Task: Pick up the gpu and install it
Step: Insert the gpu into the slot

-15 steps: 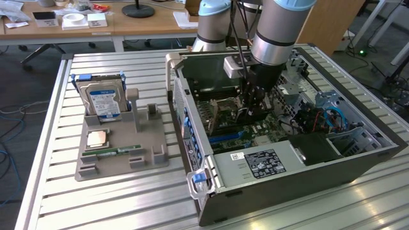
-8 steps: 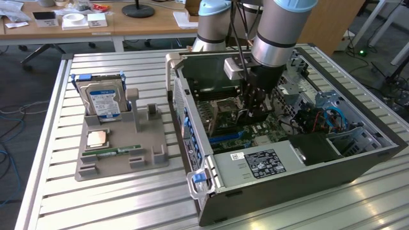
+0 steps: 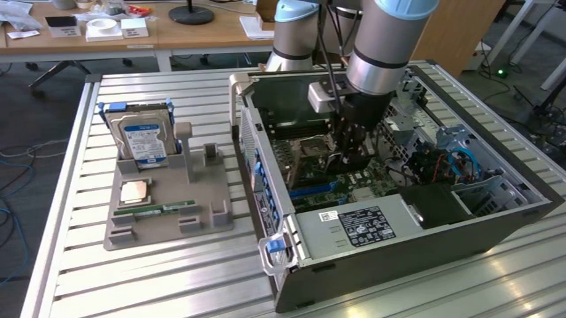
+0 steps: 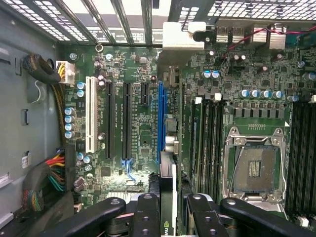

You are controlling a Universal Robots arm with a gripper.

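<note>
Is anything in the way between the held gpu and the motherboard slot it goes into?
Nothing visible. The gripper is shut on the thin green gpu card, edge-on over the long blue motherboard slot. The slot's visible length is empty, with no cable across it; its end under the card is hidden.

arm [image 3: 385,46]: silver-grey tube, light-blue cap | end effector [image 4: 173,203]: black, bolted links

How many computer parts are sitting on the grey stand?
3: hard drive standing at the far end, processor chip flat before it, memory stick lying nearest the camera.
</note>
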